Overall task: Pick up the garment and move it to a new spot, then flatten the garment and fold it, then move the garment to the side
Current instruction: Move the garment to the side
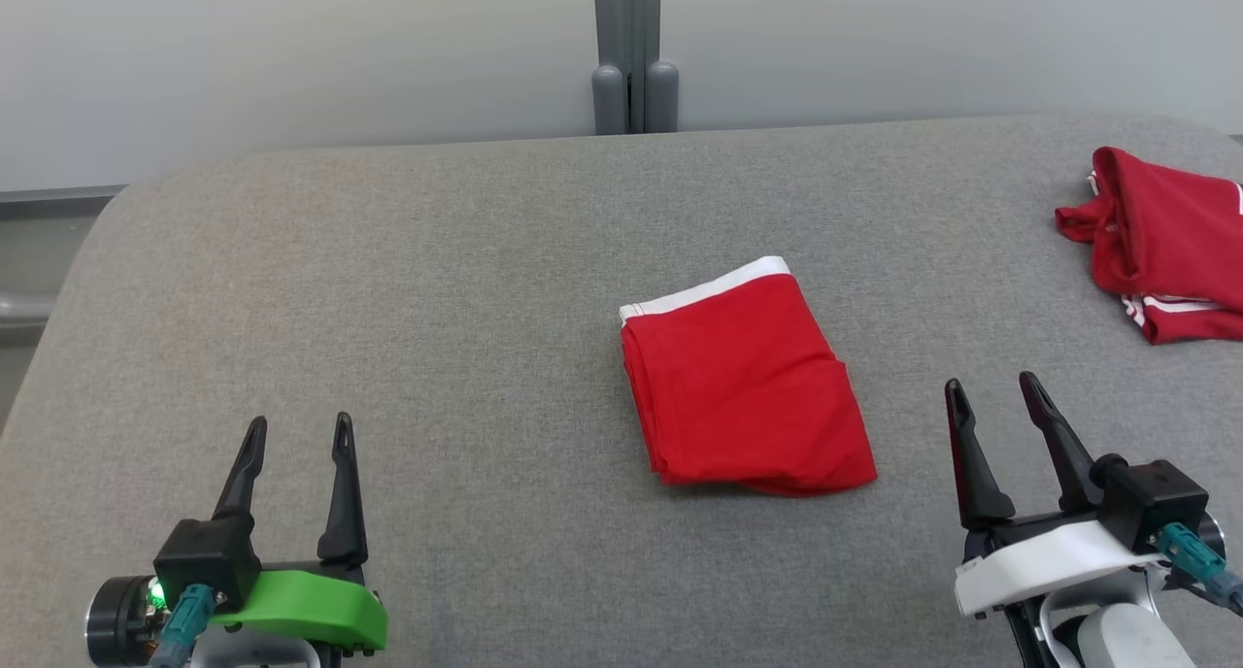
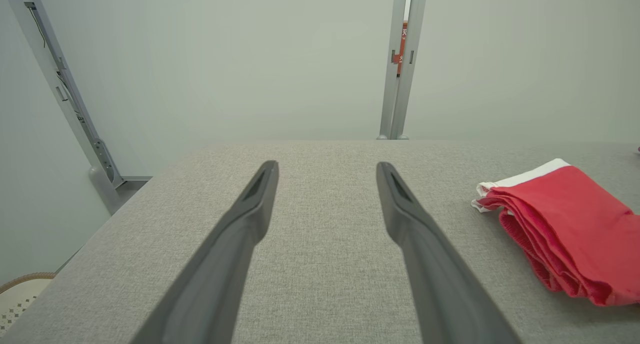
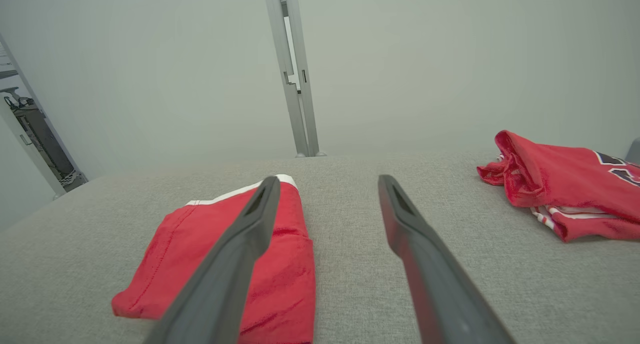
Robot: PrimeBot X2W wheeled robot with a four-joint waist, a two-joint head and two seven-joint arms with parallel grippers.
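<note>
On grey bench [image 1: 388, 289], centre: folded red garment [image 1: 743, 386], white waistband at far edge.
Left end effector [image 1: 299, 419] well apart to its left, right end effector [image 1: 991, 381] near its right; both spread, empty. Second red garment [image 1: 1160, 246] far right.

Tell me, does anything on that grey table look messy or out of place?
Only one thing: the red jersey at the far right of the table lies folded a little unevenly. The folded garment in the middle is tidy, and nothing looks spilled or damaged.
</note>
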